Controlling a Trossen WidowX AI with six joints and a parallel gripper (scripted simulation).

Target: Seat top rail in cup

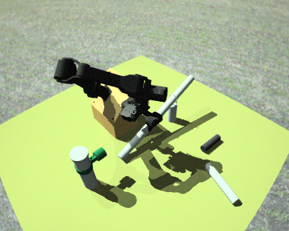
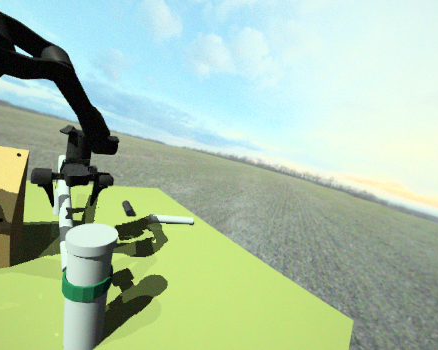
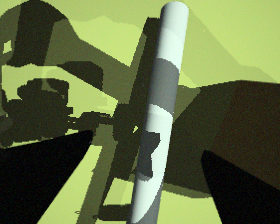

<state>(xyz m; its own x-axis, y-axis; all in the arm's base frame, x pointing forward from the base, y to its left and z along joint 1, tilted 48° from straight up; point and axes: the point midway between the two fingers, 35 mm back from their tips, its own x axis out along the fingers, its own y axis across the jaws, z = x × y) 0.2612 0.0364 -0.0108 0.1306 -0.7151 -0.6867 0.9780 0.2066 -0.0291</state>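
Note:
The white rail (image 1: 132, 145) (image 2: 65, 215) (image 3: 164, 82) slopes from the small post (image 1: 171, 116) down toward the big post (image 1: 90, 179) (image 2: 85, 320). Its lower end rests on the mat, a gap short of the green cup (image 1: 99, 154). The cup hangs on the green band (image 1: 84, 170) (image 2: 87, 288), a little below the post cap (image 1: 79, 153) (image 2: 92, 237). The cup is hidden in the exterior view. The loop cap is hard to make out. My gripper (image 1: 152, 122) (image 2: 73, 205) (image 3: 146, 145) is open, its fingers on either side of the rail's middle, not closed on it.
A wooden block (image 1: 106, 115) (image 2: 3, 172) stands beside the rail, under the arm. A short dark cylinder (image 1: 210, 143) (image 2: 128, 208) and a loose white tube (image 1: 223, 185) (image 2: 173, 220) lie on the green mat (image 1: 175, 211) (image 2: 226, 300), on the side away from the block.

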